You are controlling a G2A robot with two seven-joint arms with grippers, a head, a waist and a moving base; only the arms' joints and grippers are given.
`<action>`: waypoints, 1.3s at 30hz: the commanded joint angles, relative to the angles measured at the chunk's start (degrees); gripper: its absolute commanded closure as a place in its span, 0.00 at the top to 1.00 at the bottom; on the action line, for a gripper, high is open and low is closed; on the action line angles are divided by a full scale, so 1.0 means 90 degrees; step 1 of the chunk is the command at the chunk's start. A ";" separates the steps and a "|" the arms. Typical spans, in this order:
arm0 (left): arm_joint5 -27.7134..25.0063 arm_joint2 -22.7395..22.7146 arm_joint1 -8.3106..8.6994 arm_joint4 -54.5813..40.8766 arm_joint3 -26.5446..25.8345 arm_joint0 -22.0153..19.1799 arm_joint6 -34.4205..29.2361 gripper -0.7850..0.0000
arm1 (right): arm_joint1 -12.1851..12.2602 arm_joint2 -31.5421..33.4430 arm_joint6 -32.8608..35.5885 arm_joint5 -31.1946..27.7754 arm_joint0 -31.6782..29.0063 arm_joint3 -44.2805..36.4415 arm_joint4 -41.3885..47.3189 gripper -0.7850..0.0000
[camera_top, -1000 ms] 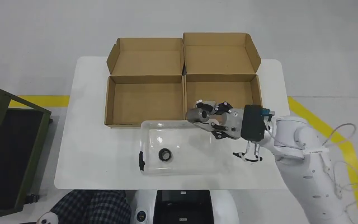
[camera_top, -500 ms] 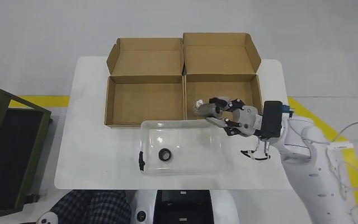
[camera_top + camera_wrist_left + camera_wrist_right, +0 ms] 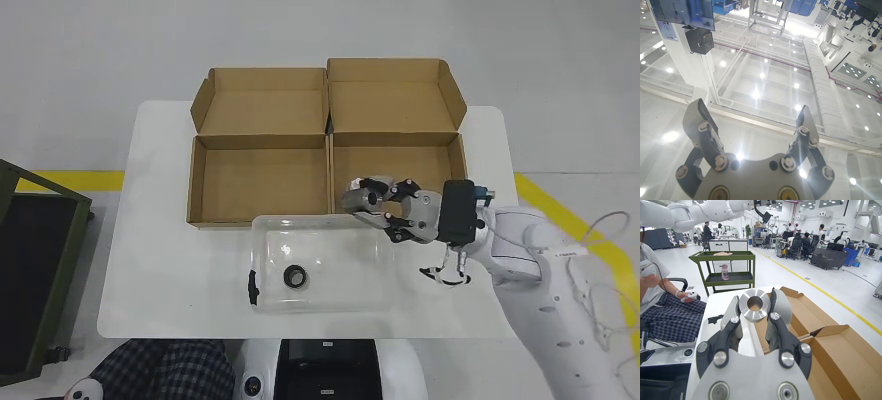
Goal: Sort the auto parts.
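Since half a second ago the metal bushing [image 3: 356,201] has slid back toward the left, now above the near wall of the right cardboard box [image 3: 400,165], beside the far rim of the clear bin [image 3: 290,219]. Both fingers of the right gripper [image 3: 754,303] clamp it. A black ring [image 3: 295,276] lies in the bin. Spread wide and empty, the left gripper [image 3: 751,105] points at the ceiling

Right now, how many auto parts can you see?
2. A silver metal collar is clamped in the right gripper, above where the clear bin meets the right cardboard box; a black ring lies in the bin. Box walls might hide others.
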 commanded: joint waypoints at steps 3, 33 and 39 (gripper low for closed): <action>0.0000 0.0000 0.0000 0.0000 0.0000 0.0000 0.0000 1.00 | -0.0021 -0.0212 0.0261 0.0188 0.0163 0.0037 -0.0081 0.00; 0.0000 0.0000 0.0000 0.0000 0.0000 0.0000 0.0000 1.00 | -0.0748 -0.2842 0.1701 0.2804 0.2126 0.1751 -0.1218 0.00; 0.0000 0.0000 0.0000 0.0000 0.0000 0.0000 0.0000 1.00 | -0.0891 -0.3133 0.1854 0.3039 0.2303 0.2081 -0.1313 0.00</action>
